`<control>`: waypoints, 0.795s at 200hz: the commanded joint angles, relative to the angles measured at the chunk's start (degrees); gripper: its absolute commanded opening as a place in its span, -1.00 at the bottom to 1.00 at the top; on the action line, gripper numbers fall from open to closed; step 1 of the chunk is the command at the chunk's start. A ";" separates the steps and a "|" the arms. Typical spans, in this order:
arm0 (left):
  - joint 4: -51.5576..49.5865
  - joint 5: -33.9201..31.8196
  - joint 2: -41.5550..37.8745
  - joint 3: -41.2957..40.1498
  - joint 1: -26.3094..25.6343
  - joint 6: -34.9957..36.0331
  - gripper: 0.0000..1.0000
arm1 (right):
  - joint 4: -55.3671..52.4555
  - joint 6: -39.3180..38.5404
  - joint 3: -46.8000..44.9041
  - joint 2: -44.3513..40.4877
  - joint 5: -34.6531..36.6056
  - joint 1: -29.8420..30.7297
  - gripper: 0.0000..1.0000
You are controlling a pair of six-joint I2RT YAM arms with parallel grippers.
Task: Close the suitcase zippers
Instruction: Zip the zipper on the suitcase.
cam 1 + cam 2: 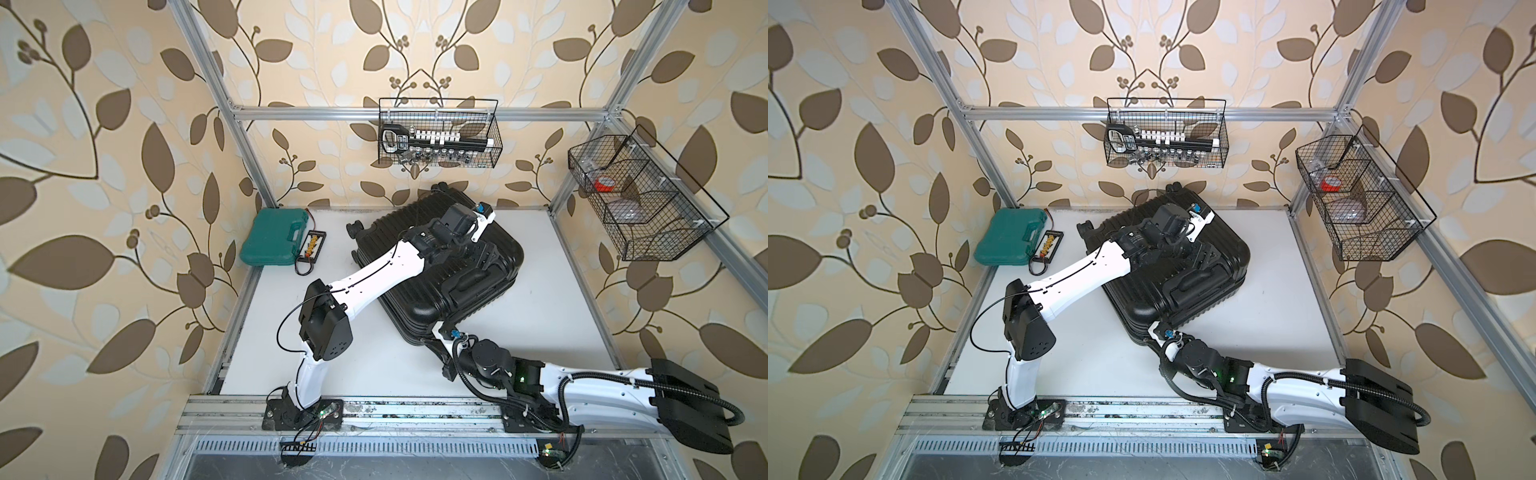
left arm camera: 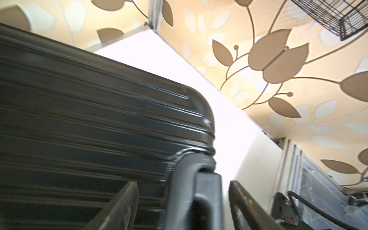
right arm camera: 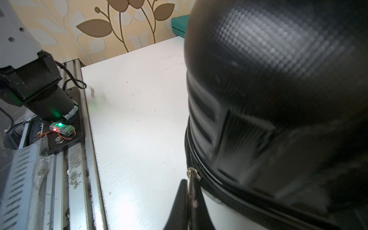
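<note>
White table (image 1: pixel 324 365) bore the black suitcase (image 1: pixel 505 259), flat, toward its far right; my left arm (image 1: pixel 374 266) crossed the lid and hid part of it. A teal tool case (image 1: pixel 272 239) lay far left, and wire baskets (image 1: pixel 440 137) hung on the walls. My left gripper (image 2: pixel 182 185) stood spread either side of the suitcase handle (image 2: pixel 187 169). My right gripper (image 3: pixel 190 185) pinched the silvery zipper pull (image 3: pixel 191 173) at the near corner.

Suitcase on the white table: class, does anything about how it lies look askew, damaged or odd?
Yes. The suitcase lies flat but askew, its sides running diagonal to the edges of the table, one corner close to the back wall. No damage or spill shows. The right end effector pinching a zipper pull is expected, not odd.
</note>
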 commanded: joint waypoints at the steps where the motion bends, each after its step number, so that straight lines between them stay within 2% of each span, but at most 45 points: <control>1: 2.09 -2.77 -6.03 -1.24 0.28 4.16 0.58 | 0.23 2.25 -0.96 -2.53 3.00 0.37 -1.00; 34: -1.97 -7.51 -9.54 -1.04 4.16 4.38 0.62 | -2.99 3.63 -1.49 -3.77 5.78 0.28 -1.00; 68: -7.17 -7.86 -11.84 -1.40 15.32 1.27 0.58 | -6.03 4.87 -1.37 -4.96 8.48 0.17 -1.00; 107: -9.43 -10.07 -12.34 -4.19 26.72 1.42 0.52 | -7.84 5.18 -1.44 -6.28 9.92 -0.17 -1.00; 132: -8.52 -10.07 -9.99 -3.99 31.45 2.73 0.45 | -8.62 5.31 -1.37 -6.73 10.24 -0.28 -1.00; 159: -13.01 -10.54 -3.18 2.70 33.85 6.22 0.28 | -9.62 5.39 -1.06 -7.35 10.70 -0.23 -1.00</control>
